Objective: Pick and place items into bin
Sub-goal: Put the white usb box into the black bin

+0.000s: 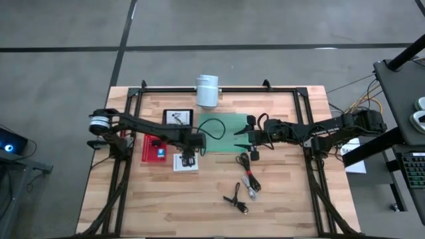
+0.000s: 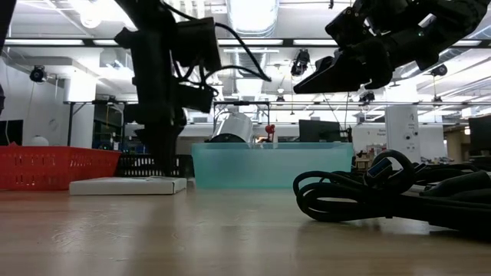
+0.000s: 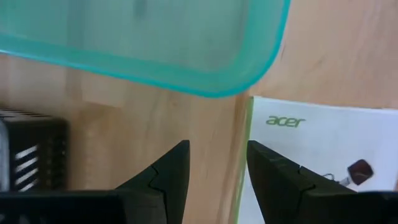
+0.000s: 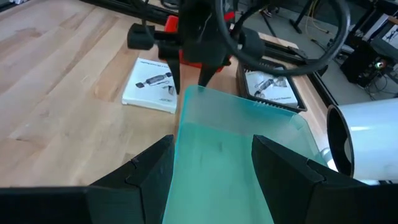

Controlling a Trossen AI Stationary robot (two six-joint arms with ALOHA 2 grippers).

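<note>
My left gripper [image 1: 189, 157] [image 3: 217, 163] is open and points down at the near-left corner of the teal bin [image 1: 222, 127] [image 3: 155, 37]. Its fingers stand astride the edge of a white printed card [image 1: 185, 163] [image 3: 317, 140] lying flat on the table. My right gripper [image 1: 248, 137] [image 4: 211, 168] hovers open and empty above the bin's right part. A second card [image 1: 178, 117] lies in a black tray. Two black cables [image 1: 250, 179] [image 1: 236, 198] lie on the near table. A small dark shape is printed on the first card. My left gripper comes at the card's edge [image 3: 245, 168] from above, pointing down, one finger [image 3: 273, 180] over the card and one [image 3: 168, 180] over bare wood. I cannot tell whether the fingertips touch the card or the table.
A white cylinder [image 1: 207, 91] lies at the far edge behind the bin. A red basket [image 1: 155, 147] [image 2: 54, 165] sits left of the card. A black frame [image 1: 133, 99] rims the table. Open wood lies toward the near edge around the cables.
</note>
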